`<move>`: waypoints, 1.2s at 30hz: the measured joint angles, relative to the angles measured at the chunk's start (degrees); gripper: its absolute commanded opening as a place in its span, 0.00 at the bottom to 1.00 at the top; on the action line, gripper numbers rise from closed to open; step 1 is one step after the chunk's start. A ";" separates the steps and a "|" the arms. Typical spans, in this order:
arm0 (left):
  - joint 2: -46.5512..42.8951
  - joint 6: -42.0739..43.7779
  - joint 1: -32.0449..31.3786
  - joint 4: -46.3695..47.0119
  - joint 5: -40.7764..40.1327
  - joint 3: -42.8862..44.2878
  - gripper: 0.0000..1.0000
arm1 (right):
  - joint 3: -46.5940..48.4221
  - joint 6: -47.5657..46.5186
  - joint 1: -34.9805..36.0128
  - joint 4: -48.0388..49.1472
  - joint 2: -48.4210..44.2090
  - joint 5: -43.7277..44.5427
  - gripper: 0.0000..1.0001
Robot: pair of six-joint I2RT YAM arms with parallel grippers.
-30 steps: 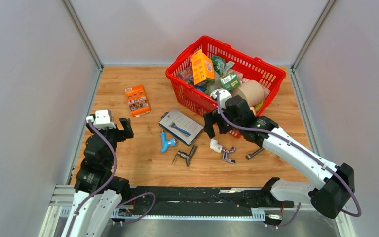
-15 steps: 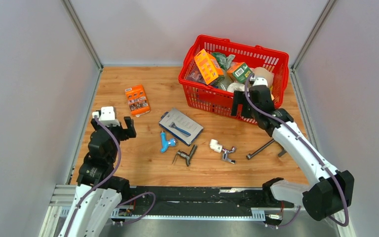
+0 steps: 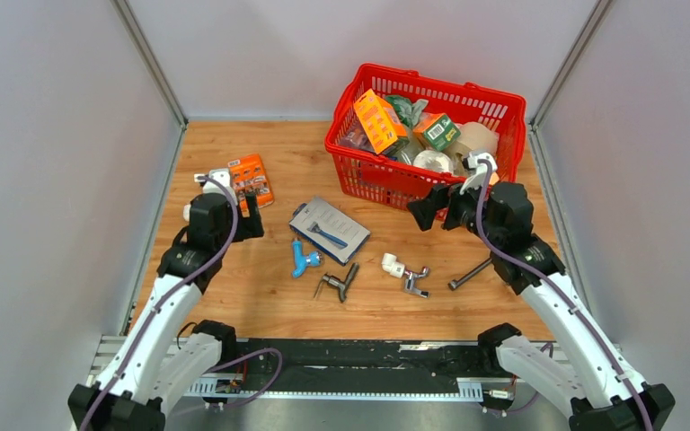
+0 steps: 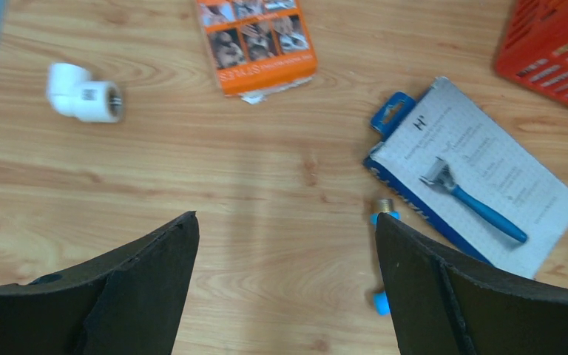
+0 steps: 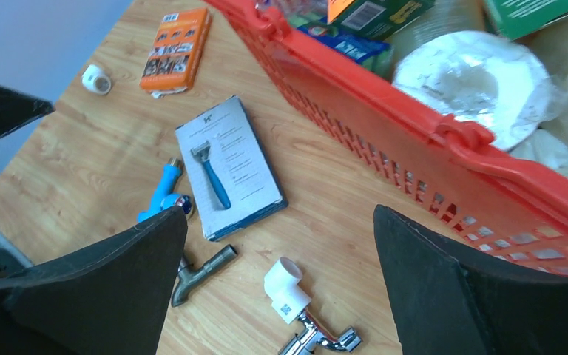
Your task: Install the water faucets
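Wooden table (image 3: 234,296) bears the small light-blue plastic tap (image 3: 304,259), ungrasped, at four o'clock of the left end effector (image 3: 250,214), which like the right end effector (image 3: 431,210) hovers wide and empty: reaching seems in hand, the left next needing to descend over it.

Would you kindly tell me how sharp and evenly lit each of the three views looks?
Top external: sharp, soft even light, faint shadows, light-blue tap crisp. Left wrist: table slightly soft, left gripper a dark unlit silhouette. Right wrist: red basket rim and white roll near the lens blurred; right gripper likewise dark.
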 measured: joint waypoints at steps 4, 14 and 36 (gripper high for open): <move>7.28 -5.53 0.00 -0.20 5.95 1.84 0.89 | -2.03 -0.22 0.17 1.46 0.83 -4.31 1.00; 29.03 -17.16 -6.14 1.33 14.62 2.54 0.70 | -5.62 -0.44 7.21 4.79 4.33 -8.28 1.00; 47.56 -21.03 -9.51 8.33 13.51 8.87 0.00 | -8.85 -0.96 9.27 7.45 5.99 -8.52 1.00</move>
